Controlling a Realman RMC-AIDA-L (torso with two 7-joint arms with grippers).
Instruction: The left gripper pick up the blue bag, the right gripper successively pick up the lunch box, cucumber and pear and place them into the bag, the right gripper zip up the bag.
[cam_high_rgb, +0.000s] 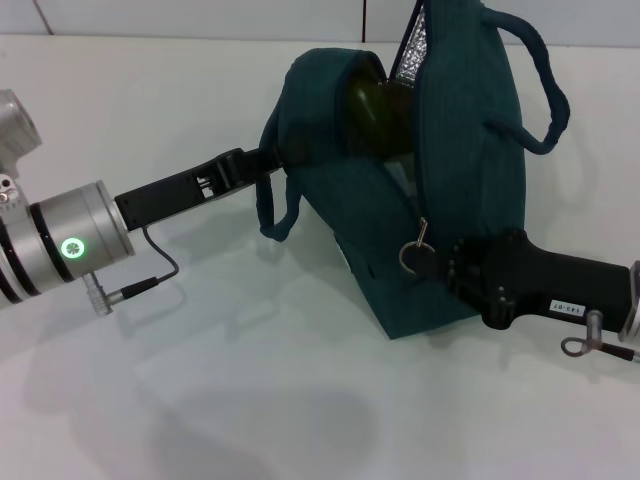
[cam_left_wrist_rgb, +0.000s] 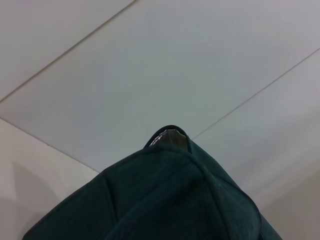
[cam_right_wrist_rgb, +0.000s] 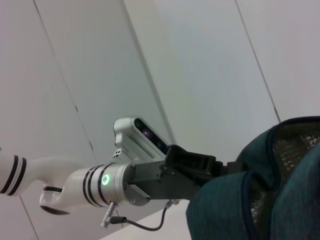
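Note:
The blue bag stands on the white table, its top gaping and its silver foil lining showing. The dark green cucumber pokes up inside the opening. The lunch box and the pear are hidden. My left gripper reaches in from the left and is shut on the bag's left rim. Teal fabric of the bag fills the lower part of the left wrist view. My right gripper comes in from the right, low against the bag's front, shut on the metal ring pull of the zipper.
One bag handle hangs loose on the left side, and another handle loops out at the upper right. The white table spreads out in front of the bag. In the right wrist view the left arm shows beside the bag.

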